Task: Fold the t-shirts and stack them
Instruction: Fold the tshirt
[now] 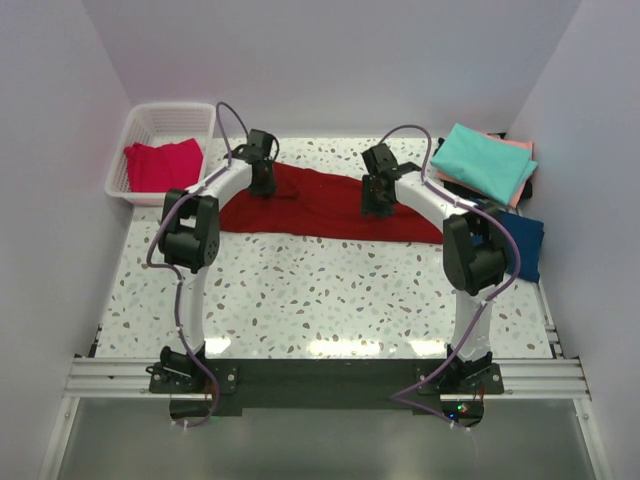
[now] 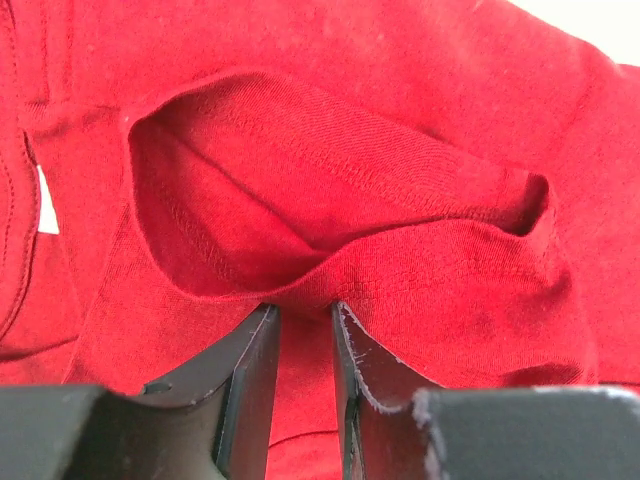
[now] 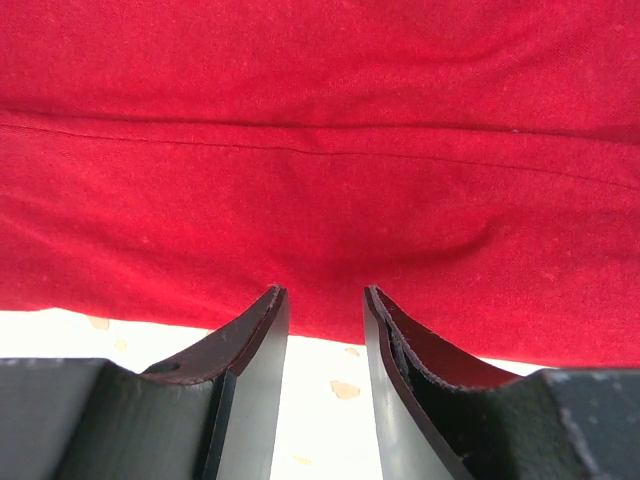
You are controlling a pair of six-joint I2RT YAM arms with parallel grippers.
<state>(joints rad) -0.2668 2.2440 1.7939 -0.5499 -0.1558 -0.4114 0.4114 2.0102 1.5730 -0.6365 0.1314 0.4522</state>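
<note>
**Operator:** Which step is in hand?
**Tech:** Folding the dark red t-shirt (image 1: 320,205), spread along the bench's (image 1: 330,290) far edge. Left jaws are part open at the lip of a puckered opening; right jaws stand apart at its edge.
**Operator:** Next?
**Tech:** Likely, clamp both jaws and lift evenly.

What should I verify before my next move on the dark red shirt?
1. Hold of left gripper on dark red t-shirt: fingertips at the lip of a puckered opening, narrow gap between them: cannot tell.
2. Hold of right gripper: jaws apart at the shirt's near edge, bare table showing between them: not ok.
3. Shirt lying flat: cloth bunched at the left gripper: not ok.
4. Folding room: bare tabletop on the near side of the shirt: ok.
5. Finished stack tidy: teal t-shirt lies on salmon pink t-shirt at the far right: ok.
</note>
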